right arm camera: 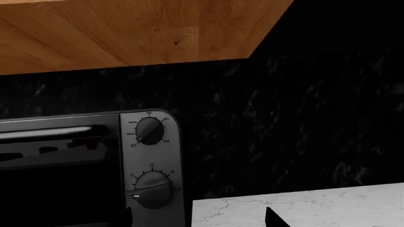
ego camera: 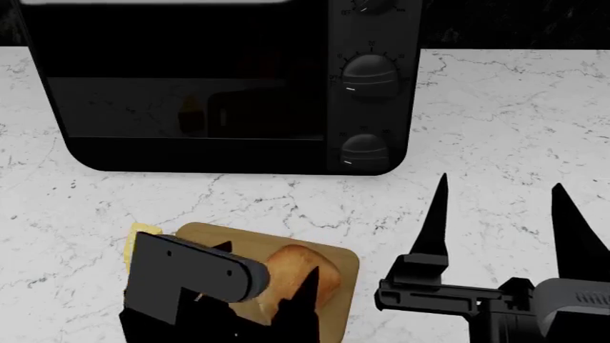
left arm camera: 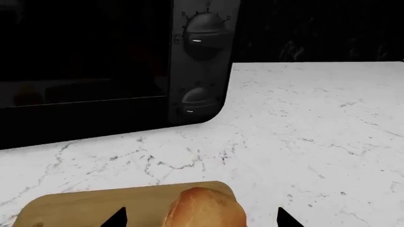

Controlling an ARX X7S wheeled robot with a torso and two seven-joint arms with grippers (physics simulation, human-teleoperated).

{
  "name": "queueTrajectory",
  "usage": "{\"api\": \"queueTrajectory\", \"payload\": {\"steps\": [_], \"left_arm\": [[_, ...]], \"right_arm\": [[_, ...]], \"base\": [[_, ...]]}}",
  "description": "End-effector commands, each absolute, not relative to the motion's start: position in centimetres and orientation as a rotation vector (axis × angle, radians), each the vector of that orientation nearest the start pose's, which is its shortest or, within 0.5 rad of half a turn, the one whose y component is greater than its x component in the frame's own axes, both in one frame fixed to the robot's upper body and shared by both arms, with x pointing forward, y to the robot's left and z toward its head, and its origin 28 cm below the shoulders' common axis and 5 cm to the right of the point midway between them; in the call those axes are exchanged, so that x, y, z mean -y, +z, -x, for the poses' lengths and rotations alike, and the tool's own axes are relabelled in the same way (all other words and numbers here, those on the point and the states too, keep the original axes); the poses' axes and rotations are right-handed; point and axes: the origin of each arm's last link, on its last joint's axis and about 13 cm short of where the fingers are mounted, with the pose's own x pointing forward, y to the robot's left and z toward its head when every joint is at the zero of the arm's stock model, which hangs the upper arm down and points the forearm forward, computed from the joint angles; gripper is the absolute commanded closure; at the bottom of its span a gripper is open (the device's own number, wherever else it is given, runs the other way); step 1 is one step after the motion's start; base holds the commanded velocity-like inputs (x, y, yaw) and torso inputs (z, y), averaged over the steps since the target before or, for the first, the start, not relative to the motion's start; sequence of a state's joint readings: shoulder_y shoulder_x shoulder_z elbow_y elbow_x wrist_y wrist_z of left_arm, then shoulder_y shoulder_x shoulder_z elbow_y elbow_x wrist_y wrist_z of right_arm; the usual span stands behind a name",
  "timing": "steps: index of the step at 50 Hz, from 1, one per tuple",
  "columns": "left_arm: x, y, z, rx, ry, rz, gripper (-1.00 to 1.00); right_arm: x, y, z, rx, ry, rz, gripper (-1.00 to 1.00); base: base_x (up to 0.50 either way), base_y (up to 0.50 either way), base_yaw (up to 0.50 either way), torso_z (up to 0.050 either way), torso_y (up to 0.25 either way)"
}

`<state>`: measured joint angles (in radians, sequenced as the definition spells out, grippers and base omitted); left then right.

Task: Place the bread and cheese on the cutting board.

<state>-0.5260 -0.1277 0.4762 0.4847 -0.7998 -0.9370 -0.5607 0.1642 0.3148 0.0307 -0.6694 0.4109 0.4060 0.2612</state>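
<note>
Your left hand (ego camera: 271,286) straddles the bread (ego camera: 300,279) on the cutting board (ego camera: 338,261), fingers spread, right hand (ego camera: 496,207) empty; lifting carelessly could roll it toward the cheese (ego camera: 141,239) at the board's far-left edge.

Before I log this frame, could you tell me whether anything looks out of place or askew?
Nothing looks spilled or damaged. The bread lies on the cutting board between the left gripper's fingers. The cheese lies beside the board's far corner, mostly hidden by the arm.

Cutting board (ego camera: 338,261) matt light wood beneath left gripper (ego camera: 262,286), bread (left arm camera: 205,208) crusty golden between its fingers, counter (left arm camera: 303,132) veined white marble, toaster oven (ego camera: 219,86) glossy black ahead
</note>
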Motion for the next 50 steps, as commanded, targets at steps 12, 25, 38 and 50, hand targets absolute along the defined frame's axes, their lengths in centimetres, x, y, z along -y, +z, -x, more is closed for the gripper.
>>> {"api": "queueTrajectory", "payload": {"steps": [12,25,38,50], "left_arm": [[-15.9,21.0,-22.9,0.056,-0.199,0.123,-1.0],[-17.8,19.9,-23.3,0.019,-0.128,0.071,-1.0],[-18.5,18.0,-24.1,-0.058,-0.104,0.04,-1.0],[-18.5,16.4,-24.9,-0.123,-0.09,0.023,-1.0]], "right_arm": [[13.0,16.5,-21.1,0.392,-0.027,-0.07,-1.0],[13.1,16.7,-21.0,0.398,-0.029,-0.074,-1.0],[13.1,16.6,-21.0,0.397,-0.031,-0.076,-1.0],[13.1,16.7,-20.9,0.401,-0.029,-0.076,-1.0]], "base": [[0.0,0.0,0.0,0.0,0.0],[0.0,0.0,0.0,0.0,0.0],[0.0,0.0,0.0,0.0,0.0],[0.0,0.0,0.0,0.0,0.0]]}}
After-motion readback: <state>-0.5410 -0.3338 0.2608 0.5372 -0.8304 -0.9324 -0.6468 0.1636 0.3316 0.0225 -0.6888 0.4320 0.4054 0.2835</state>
